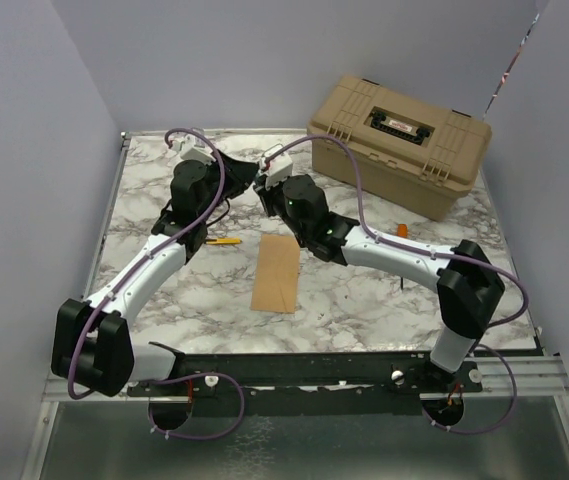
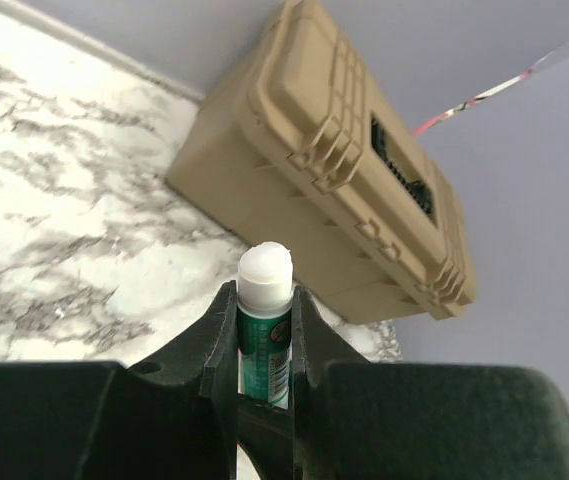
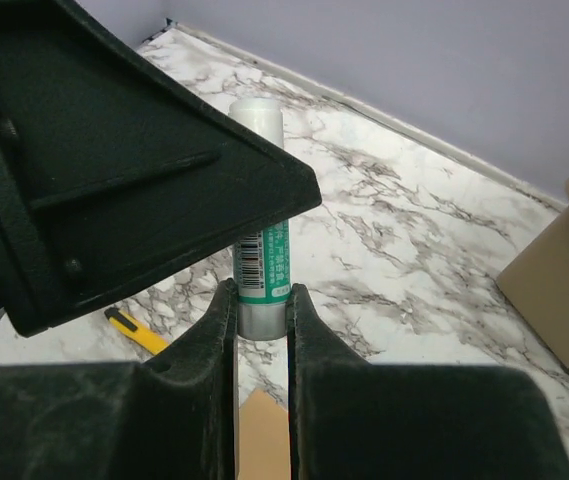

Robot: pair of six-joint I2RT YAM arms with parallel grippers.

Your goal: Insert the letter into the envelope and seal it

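A green glue stick (image 3: pixel 261 245) is held in the air between both grippers, above the far middle of the table. My left gripper (image 2: pixel 265 300) is shut on its green body, with the white end (image 2: pixel 265 268) poking past the fingertips. My right gripper (image 3: pixel 261 300) is shut on the stick's grey end (image 3: pixel 260 318). In the top view the two grippers meet at the glue stick (image 1: pixel 261 180). The kraft-brown envelope (image 1: pixel 276 272) lies flat on the marble, below and nearer than the grippers; one corner of the envelope (image 3: pixel 259 440) shows between the right fingers. The letter is not in view.
A tan plastic toolbox (image 1: pixel 399 140) stands at the back right, also seen as the toolbox (image 2: pixel 334 170) in the left wrist view. A yellow pen-like tool (image 1: pixel 224 241) lies left of the envelope. A small orange object (image 1: pixel 401 230) sits by the right forearm. Grey walls enclose the table.
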